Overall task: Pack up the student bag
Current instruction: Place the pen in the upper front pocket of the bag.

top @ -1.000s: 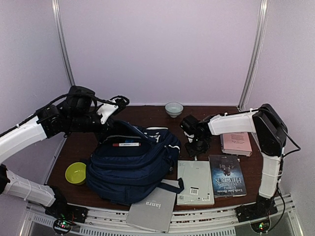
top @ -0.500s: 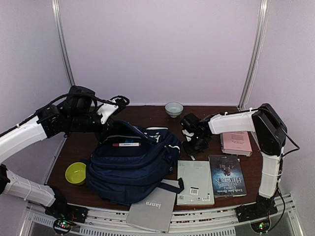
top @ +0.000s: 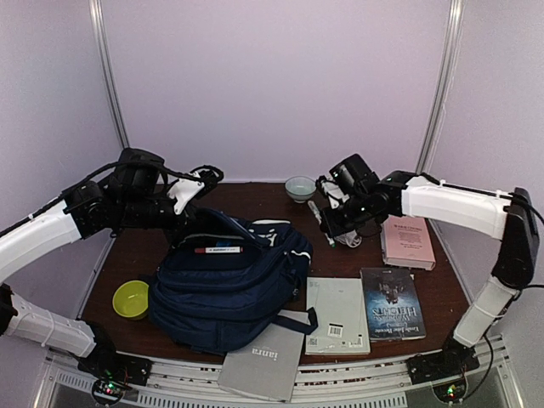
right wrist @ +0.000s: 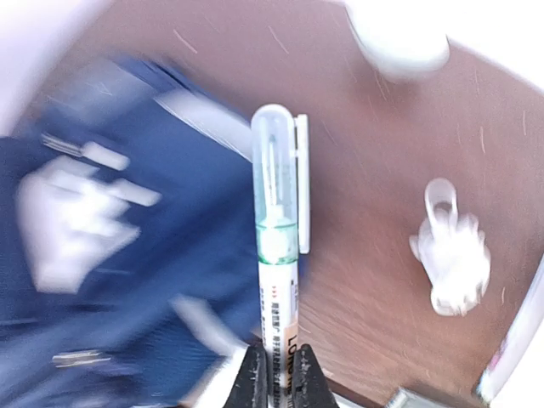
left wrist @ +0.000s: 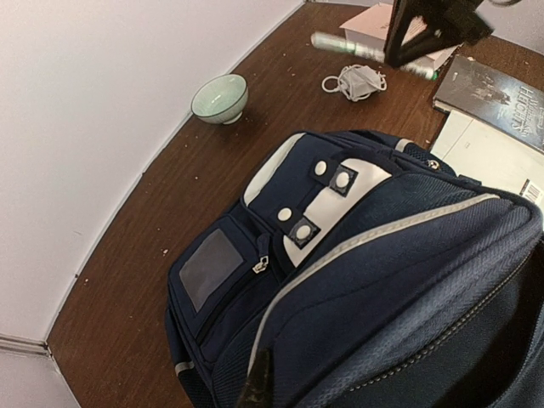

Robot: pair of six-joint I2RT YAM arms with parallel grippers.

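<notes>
mostly blurry student bag (right wrist: 161, 263) bhd pen (right wrist: 277, 246)

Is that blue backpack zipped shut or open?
Open: the backpack gapes at its top, a red-ended marker showing inside.

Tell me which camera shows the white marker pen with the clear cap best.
Right wrist view: the white marker pen with the clear cap runs up the frame's middle, green band and cap sharp, pinched in the right gripper. Top external shows only a thin pale sliver; left wrist shows a blurred bar.
</notes>
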